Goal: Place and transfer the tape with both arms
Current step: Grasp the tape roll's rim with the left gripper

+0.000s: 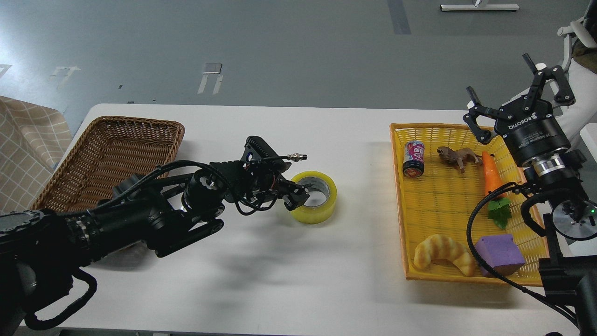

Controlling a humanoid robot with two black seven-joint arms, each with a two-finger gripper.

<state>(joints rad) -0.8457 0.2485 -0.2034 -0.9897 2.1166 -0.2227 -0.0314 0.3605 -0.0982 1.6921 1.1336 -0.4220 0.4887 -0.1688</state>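
Observation:
The tape (pixel 315 204), a thick yellow roll with a grey-white core, lies flat on the white table (pixel 280 280) at its middle. My left gripper (pixel 298 193) is at the roll's left rim, with one dark fingertip (pixel 303 189) over the rim into the core hole. The fingers are dark and bunched, so I cannot tell whether they clamp the wall. My right gripper (pixel 513 93) is open and empty, raised above the far right corner of the yellow basket (pixel 399 186), far from the tape.
A brown wicker basket (pixel 107 144) stands at the left, partly behind my left arm. The yellow basket holds a can (pixel 413 158), a toy animal (pixel 457 156), a carrot (pixel 492 175), a croissant toy (pixel 443 252) and a purple block (pixel 500 254).

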